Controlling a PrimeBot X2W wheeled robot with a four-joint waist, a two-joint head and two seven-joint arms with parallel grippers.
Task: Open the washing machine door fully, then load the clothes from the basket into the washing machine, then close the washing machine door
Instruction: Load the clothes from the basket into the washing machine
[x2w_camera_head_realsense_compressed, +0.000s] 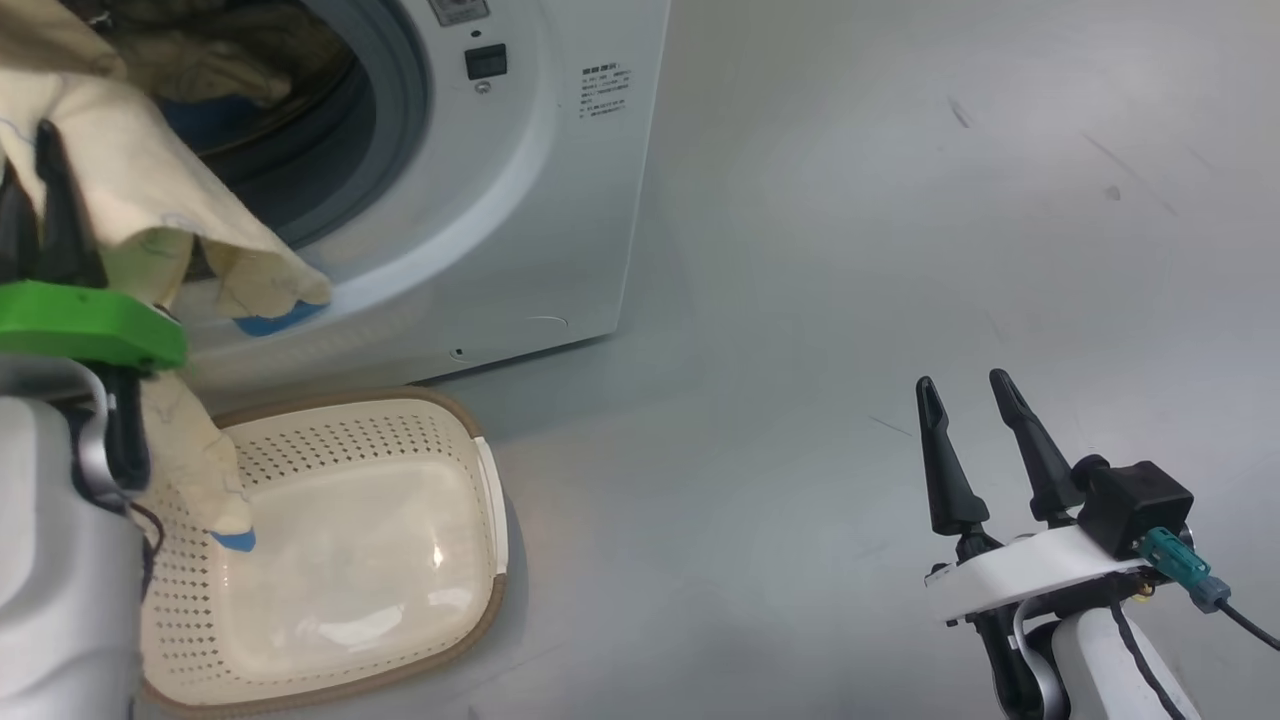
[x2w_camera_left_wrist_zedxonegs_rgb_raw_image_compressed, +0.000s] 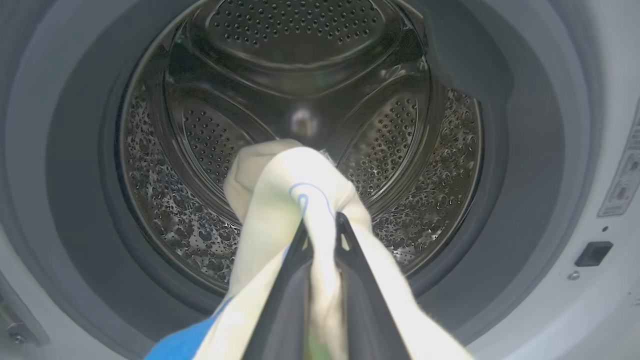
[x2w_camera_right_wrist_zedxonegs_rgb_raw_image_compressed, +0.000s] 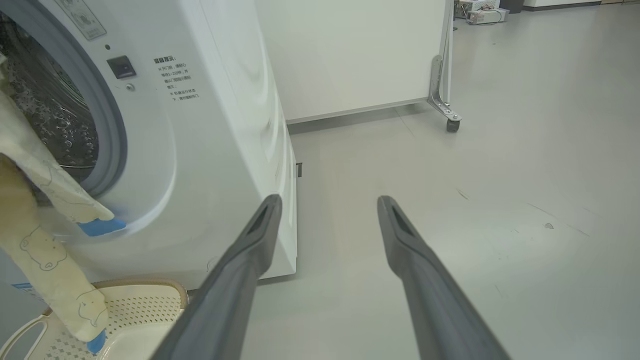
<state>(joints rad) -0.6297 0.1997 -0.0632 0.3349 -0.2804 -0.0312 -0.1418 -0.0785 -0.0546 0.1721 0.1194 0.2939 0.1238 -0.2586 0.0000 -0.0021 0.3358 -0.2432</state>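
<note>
My left gripper (x2w_camera_head_realsense_compressed: 40, 150) (x2w_camera_left_wrist_zedxonegs_rgb_raw_image_compressed: 321, 222) is shut on a cream garment with thin blue bear prints, one of the clothes (x2w_camera_head_realsense_compressed: 150, 190) (x2w_camera_left_wrist_zedxonegs_rgb_raw_image_compressed: 285, 185) (x2w_camera_right_wrist_zedxonegs_rgb_raw_image_compressed: 30, 160). It holds the garment in front of the washing machine (x2w_camera_head_realsense_compressed: 540, 200) (x2w_camera_right_wrist_zedxonegs_rgb_raw_image_compressed: 210, 125), facing the steel drum (x2w_camera_left_wrist_zedxonegs_rgb_raw_image_compressed: 300, 50). The cloth drapes over the grey gasket (x2w_camera_head_realsense_compressed: 400, 100). One blue cuff (x2w_camera_head_realsense_compressed: 235, 540) hangs down into the cream basket (x2w_camera_head_realsense_compressed: 480, 600) (x2w_camera_right_wrist_zedxonegs_rgb_raw_image_compressed: 150, 285) on the floor below. My right gripper (x2w_camera_head_realsense_compressed: 962, 382) (x2w_camera_right_wrist_zedxonegs_rgb_raw_image_compressed: 328, 200) stands open and holds nothing, off to the right over bare floor. The washing machine door is out of view.
The basket sits tight against the washer's front at the lower left. Grey floor (x2w_camera_head_realsense_compressed: 900, 200) stretches to the right of the machine. Behind the washer a white panel (x2w_camera_right_wrist_zedxonegs_rgb_raw_image_compressed: 350, 50) stands on a caster foot (x2w_camera_right_wrist_zedxonegs_rgb_raw_image_compressed: 452, 125).
</note>
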